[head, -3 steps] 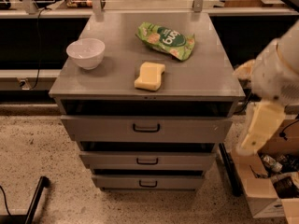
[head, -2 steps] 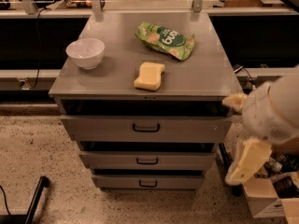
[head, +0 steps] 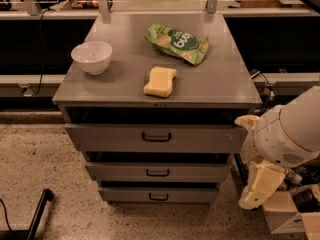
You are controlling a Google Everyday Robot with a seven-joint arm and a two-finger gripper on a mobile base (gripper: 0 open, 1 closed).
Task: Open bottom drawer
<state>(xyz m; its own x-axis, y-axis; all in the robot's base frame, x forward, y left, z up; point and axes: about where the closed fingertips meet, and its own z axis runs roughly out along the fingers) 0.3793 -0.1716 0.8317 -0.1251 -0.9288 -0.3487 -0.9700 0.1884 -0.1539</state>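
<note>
Cream gripper hangs low, right of the bench, apart from it; jaws wide apart. Target bottom drawer closed, lowest of three. Risk: hooking the middle handle just above.

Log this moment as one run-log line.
bottom grey metal drawer: shut, handle untouched | gripper: in view, beside the lower drawers | white robot arm: low, right of grey metal cabinet, clear of drawer

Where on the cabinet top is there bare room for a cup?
Bare: front left corner, between bowl and sponge; right side, beside sponge and green bag. Crowded: the middle. The gripper hangs right of the bottom drawer.
</note>
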